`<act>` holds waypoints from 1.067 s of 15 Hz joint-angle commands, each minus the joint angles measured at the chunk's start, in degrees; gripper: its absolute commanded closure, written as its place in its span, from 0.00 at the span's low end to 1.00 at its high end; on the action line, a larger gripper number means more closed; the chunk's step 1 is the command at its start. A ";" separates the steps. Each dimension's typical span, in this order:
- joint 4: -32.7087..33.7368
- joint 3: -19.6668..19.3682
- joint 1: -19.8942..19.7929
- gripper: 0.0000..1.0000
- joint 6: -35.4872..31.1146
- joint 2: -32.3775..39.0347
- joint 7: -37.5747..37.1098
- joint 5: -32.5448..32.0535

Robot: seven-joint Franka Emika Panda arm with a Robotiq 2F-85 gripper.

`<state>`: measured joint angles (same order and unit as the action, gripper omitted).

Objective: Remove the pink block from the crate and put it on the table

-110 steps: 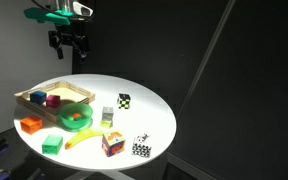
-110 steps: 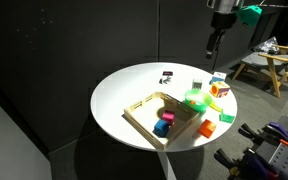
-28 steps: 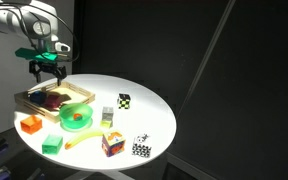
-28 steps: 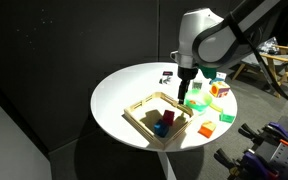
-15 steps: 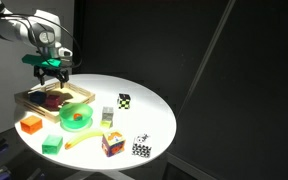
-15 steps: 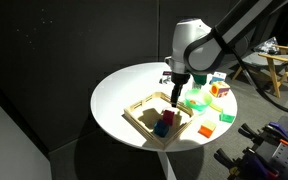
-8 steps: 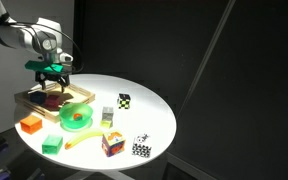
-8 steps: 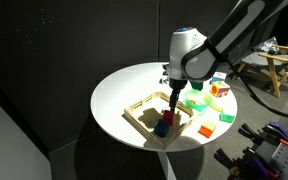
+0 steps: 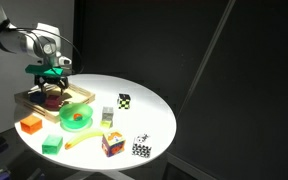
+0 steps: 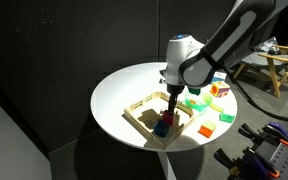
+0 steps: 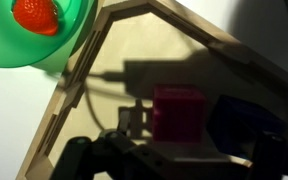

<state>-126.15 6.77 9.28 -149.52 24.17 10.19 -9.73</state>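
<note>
The pink block (image 11: 177,112) sits inside the light-wood crate (image 11: 74,90), beside a blue block (image 11: 246,120). In an exterior view the pink block (image 10: 171,119) lies just under my gripper (image 10: 169,106), with the blue block (image 10: 160,128) next to it in the crate (image 10: 139,112). My gripper (image 11: 179,132) is open and above the crate, its fingers over the pink block. In an exterior view my gripper (image 9: 52,90) leaves both blocks in the crate (image 9: 29,100) in sight. The round white table (image 9: 149,118) carries everything.
A green bowl (image 9: 76,118) holding a red fruit (image 11: 36,14) touches the crate's side; the bowl also shows in an exterior view (image 10: 196,101). An orange block (image 9: 31,125), a green block (image 9: 52,144), a multicoloured cube (image 9: 112,143) and two checkered cubes (image 9: 124,100) stand on the table.
My gripper has come down from above the table to the crate and is above it, over the pink block. The blocks have not moved.
</note>
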 commanded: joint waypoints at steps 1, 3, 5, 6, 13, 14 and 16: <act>1.70 -1.15 1.29 0.00 -0.56 1.63 -2.34 -2.24; 1.96 -1.44 1.53 0.00 -0.60 2.10 -2.41 -2.45; 2.20 -1.72 1.64 0.00 -0.66 2.47 -2.56 -2.51; 2.33 -1.87 1.69 0.00 -0.65 2.63 -2.68 -2.63; 3.38 -2.35 1.85 0.00 -0.54 3.85 -3.24 -2.82; 3.50 -2.40 1.87 0.00 -0.55 4.00 -3.29 -2.82; 3.62 -2.52 1.95 0.00 -0.56 4.31 -3.36 -2.90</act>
<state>-123.71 5.08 10.50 -149.59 27.54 9.08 -10.78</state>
